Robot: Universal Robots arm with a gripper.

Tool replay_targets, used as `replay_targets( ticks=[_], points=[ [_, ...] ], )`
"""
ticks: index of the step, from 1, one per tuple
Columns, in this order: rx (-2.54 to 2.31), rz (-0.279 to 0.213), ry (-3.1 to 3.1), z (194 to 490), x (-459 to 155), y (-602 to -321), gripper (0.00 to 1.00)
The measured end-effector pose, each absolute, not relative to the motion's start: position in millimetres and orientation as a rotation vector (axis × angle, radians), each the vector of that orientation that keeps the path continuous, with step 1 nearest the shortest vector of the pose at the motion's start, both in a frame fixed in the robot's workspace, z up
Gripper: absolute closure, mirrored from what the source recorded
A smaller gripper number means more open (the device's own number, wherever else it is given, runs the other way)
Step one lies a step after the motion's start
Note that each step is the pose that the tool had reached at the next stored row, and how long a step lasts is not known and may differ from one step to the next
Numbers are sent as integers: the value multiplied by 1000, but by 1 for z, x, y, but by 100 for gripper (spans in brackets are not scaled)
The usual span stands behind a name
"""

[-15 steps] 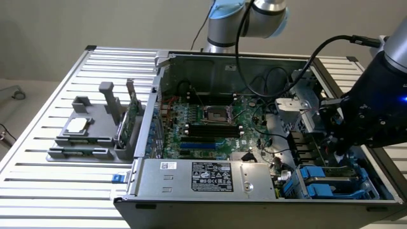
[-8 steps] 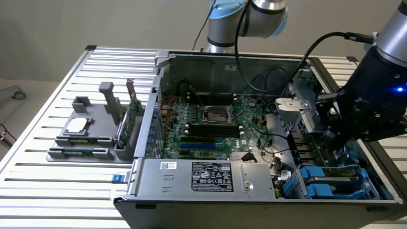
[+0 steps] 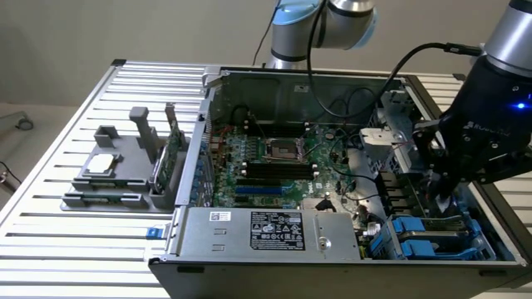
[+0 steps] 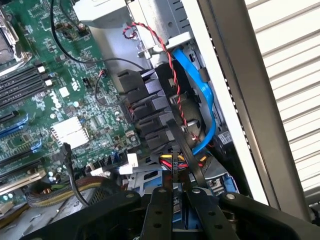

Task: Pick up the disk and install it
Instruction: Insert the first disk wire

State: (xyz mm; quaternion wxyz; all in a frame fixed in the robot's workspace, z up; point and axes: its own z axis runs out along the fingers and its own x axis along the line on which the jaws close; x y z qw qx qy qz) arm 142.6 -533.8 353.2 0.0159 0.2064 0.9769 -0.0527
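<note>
The tool point(image 3: 440, 198) hung low inside the open computer case point(image 3: 275, 93), over the drive bay, with its fingers point(image 4: 159, 210) drawn together. In the exterior view, the disk point(image 3: 432, 240) sat in its blue carrier in that bay, just at six o'clock of the tool.

Gripper point(image 3: 439, 190) inside computer case point(image 3: 249, 87); blue carriers point(image 3: 428, 237) below.

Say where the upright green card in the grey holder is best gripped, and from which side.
Probably the free top edge of the green card, coming straight down and pinching across its flat faces. It stands on edge in the grey holder, which covers its lower edge, and the case wall stands close on the exterior view's right.
</note>
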Motion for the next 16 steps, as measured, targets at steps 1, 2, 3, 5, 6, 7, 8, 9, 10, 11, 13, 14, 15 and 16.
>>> replay_targets(
  ticks=[1, 2, 3, 5, 6, 7, 8, 9, 10, 11, 13, 14, 15, 16],
  points=[
    [642, -172, 3037, 355, 143, -532, 83],
    [641, -178, 3036, 357, 143, -530, 83],
    [641, -184, 3035, 359, 143, -529, 83],
    [641, -194, 3033, 362, 143, -526, 83],
    [641, -199, 3032, 364, 143, -525, 83],
    [641, -204, 3031, 365, 143, -525, 83],
    [641, -209, 3029, 366, 143, -524, 83],
    [641, -215, 3028, 367, 143, -524, 83],
    [642, -223, 3026, 368, 143, -524, 83],
    [643, -232, 3024, 369, 143, -524, 83],
    [647, -260, 3018, 369, 143, -524, 83],
    [649, -277, 3013, 369, 143, -524, 83],
    [652, -295, 3009, 369, 143, -524, 83],
    [655, -314, 3003, 369, 143, -524, 83]
  ],
)
